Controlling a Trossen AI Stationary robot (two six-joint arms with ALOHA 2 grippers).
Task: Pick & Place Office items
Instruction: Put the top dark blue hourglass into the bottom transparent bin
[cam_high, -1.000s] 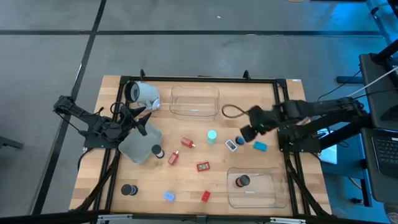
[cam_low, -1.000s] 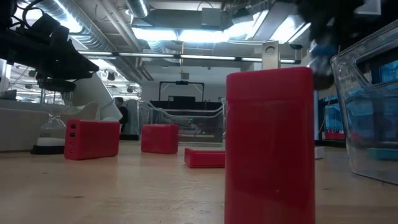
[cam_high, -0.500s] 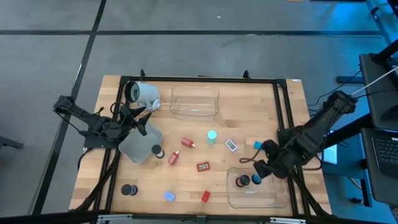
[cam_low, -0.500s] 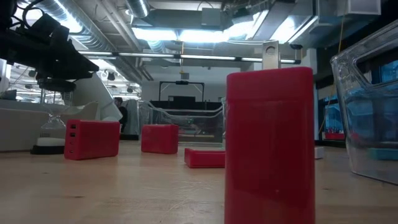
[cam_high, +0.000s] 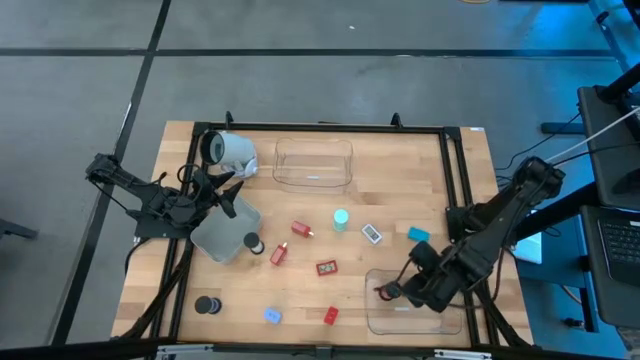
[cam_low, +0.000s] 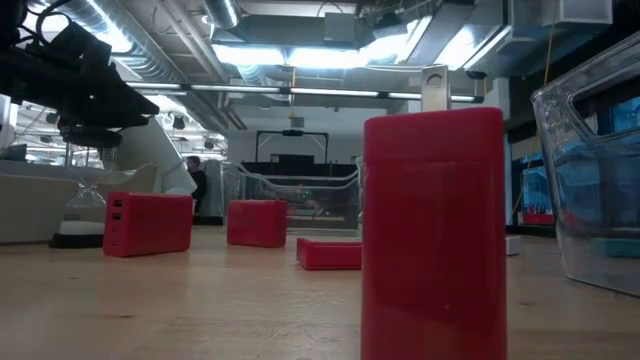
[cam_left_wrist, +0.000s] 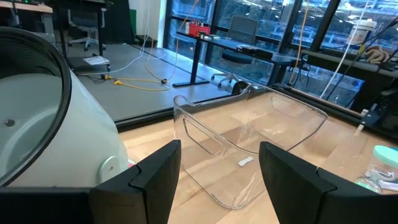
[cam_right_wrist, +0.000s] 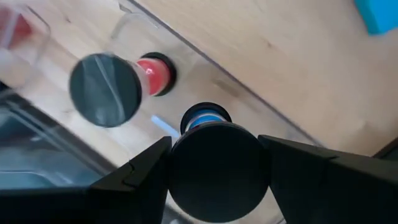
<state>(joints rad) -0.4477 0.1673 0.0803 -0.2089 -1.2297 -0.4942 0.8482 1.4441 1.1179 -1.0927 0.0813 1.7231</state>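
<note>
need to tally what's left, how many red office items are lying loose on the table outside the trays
4, all on the table's middle in the high view: one near the teal puck, one by the grey cylinder, one central, one at the front edge. The right arm may hide others.

Wooden table (cam_high: 400, 190), two clear trays (cam_high: 313, 163) (cam_high: 445, 318), white-grey cylinder (cam_high: 229, 151) on its side

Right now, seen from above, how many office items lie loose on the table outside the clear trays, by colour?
Red items: 4
Black pucks: 2
Blue or teal items: 3
White piece: 1
Total: 10
</note>
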